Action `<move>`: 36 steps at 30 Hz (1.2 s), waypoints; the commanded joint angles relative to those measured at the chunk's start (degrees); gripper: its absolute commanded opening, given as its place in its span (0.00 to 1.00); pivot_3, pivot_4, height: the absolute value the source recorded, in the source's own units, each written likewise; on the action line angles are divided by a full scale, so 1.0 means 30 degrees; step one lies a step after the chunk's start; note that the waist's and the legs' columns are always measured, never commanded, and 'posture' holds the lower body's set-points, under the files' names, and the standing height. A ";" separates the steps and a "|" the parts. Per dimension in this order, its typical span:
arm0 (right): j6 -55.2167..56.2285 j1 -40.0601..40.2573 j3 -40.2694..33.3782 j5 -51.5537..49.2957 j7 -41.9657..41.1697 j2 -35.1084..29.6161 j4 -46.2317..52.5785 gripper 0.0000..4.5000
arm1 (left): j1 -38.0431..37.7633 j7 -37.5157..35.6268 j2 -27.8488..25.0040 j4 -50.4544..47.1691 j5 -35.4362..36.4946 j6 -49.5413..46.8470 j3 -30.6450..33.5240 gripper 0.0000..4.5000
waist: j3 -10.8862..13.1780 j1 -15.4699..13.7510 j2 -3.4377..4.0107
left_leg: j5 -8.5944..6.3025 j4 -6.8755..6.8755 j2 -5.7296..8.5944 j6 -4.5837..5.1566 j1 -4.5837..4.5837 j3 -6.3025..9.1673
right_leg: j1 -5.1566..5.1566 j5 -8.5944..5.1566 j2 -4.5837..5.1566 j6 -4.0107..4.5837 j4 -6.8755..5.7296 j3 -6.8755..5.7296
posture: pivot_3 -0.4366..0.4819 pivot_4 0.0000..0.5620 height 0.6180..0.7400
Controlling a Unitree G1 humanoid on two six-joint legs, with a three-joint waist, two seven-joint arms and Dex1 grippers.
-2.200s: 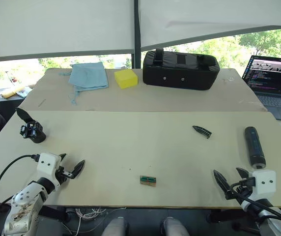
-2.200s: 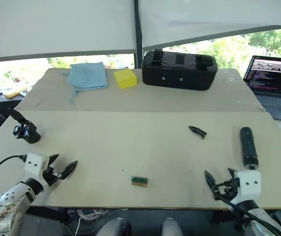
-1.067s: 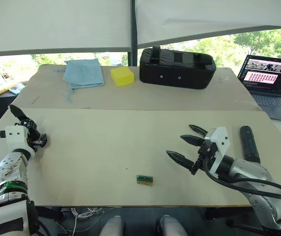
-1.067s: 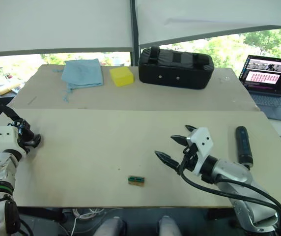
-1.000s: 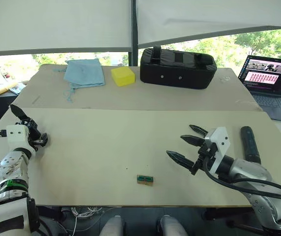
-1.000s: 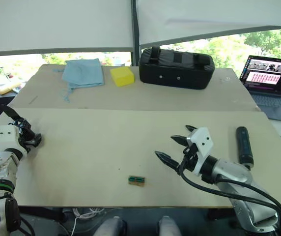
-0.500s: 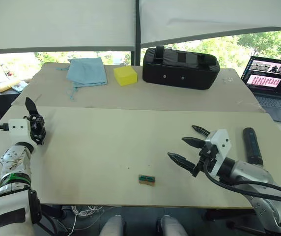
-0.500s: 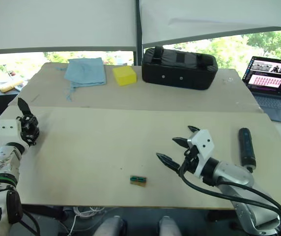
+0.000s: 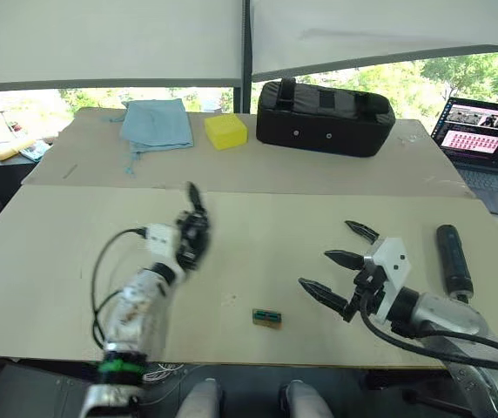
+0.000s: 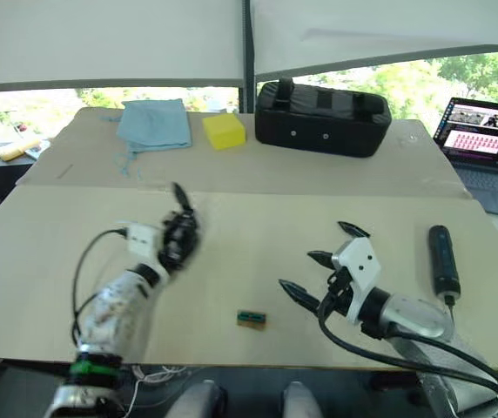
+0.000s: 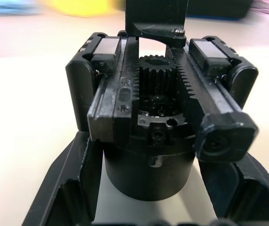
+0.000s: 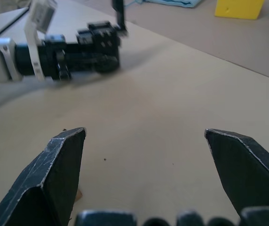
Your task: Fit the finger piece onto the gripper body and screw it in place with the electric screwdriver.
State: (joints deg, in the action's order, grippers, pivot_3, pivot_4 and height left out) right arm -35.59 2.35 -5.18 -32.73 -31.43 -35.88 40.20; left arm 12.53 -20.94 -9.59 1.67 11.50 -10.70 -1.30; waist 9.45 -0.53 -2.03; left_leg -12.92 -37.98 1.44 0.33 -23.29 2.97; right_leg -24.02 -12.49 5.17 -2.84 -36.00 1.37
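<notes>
Gripper body (image 9: 193, 237), a small chunky black mechanism with toothed racks, a central gear and one black pointed finger sticking up, is held clear of the worktop (image 9: 249, 287) by the left gripper (image 11: 149, 188), whose fingers are closed against its round base, as the left wrist view shows. It is judged rigid and compact, with some weight for its size; the round base seems the safest hold, since the racks and gear look likely to slide or catch. The finger piece (image 9: 361, 231), a small flat black leaf-shaped plastic part, lies on the worktop just beyond the right gripper (image 9: 336, 279), whose fingers are spread wide and hold nothing. It is judged light, stiff and thin, so it would best be pinched across its flat faces near the broad end. The electric screwdriver (image 9: 453, 260), a thick dark cylinder, lies on the worktop further to the right.

Compared with half a second ago, the gripper body has been carried from the left edge of the worktop towards the middle, while the right gripper has hardly shifted.
</notes>
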 commanded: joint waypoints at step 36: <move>0.0454 0.0483 0.0348 0.1445 0.0099 -0.0033 0.0898 1.00 | 0.7272 -1.2667 -0.4777 1.3032 -0.1159 0.8094 -0.1906 0.82 | -0.0066 0.0057 0.0158 | 0.0007 -0.0007 -0.0161 0.0001 0.0291 -0.0141 | 0.0277 -0.0079 -0.0238 0.0079 -0.0009 -0.0009 | 0.48 0.27 1.00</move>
State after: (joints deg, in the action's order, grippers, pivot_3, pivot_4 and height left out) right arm -36.26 3.72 -3.65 -29.13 -31.08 -35.72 41.87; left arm 33.69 -59.16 -23.97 39.96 8.08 12.87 -8.05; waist 9.25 -0.36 -1.56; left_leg -12.90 -38.00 0.96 0.33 -22.42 2.56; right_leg -23.19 -12.74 4.45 -2.63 -36.03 1.34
